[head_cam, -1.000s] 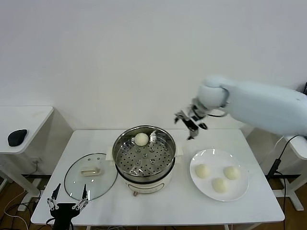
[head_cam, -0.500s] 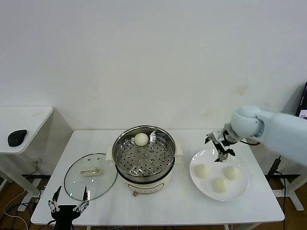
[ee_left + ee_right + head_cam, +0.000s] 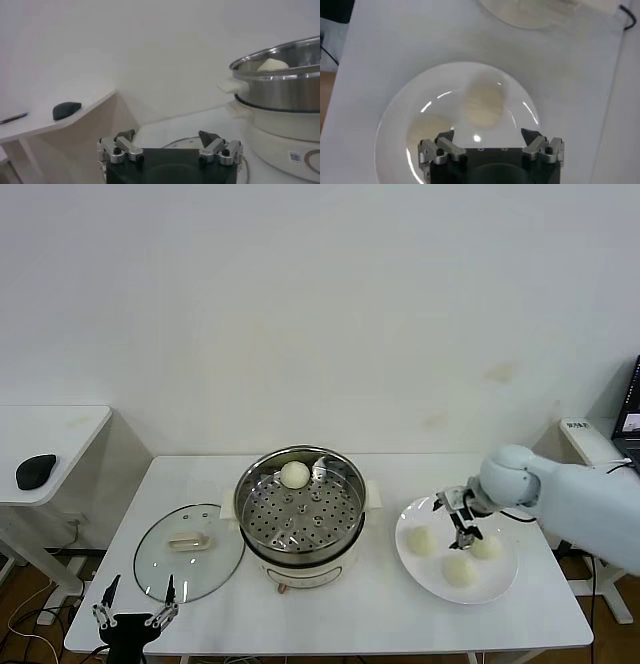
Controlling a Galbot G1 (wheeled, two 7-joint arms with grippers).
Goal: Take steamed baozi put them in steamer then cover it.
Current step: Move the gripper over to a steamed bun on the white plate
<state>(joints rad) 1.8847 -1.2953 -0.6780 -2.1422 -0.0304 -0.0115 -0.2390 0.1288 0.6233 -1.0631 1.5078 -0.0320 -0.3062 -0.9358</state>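
Note:
The steamer point(image 3: 300, 529) stands mid-table with one baozi point(image 3: 294, 474) on its perforated tray at the back. Three more baozi point(image 3: 422, 540) point(image 3: 486, 547) point(image 3: 459, 569) lie on a white plate point(image 3: 505, 582) at the right. My right gripper point(image 3: 458, 522) is open and empty, low over the plate between the two rear baozi. In the right wrist view the gripper point(image 3: 487, 136) is open above the plate, with one baozi point(image 3: 483, 104) ahead of it and another point(image 3: 427, 129) beside it. The cover point(image 3: 190, 549) lies flat on the table left of the steamer. My left gripper point(image 3: 130, 612) is open and parked at the front left edge.
A side table point(image 3: 60, 429) at the far left carries a black mouse point(image 3: 36, 469). In the left wrist view, the gripper point(image 3: 166, 136) faces the back wall, with the steamer point(image 3: 280, 95) off to the right and its baozi point(image 3: 272, 64) showing over the rim.
My right arm has swung from behind the steamer's right side over to the right and down onto the plate, still open and empty. The left gripper has sunk slightly.

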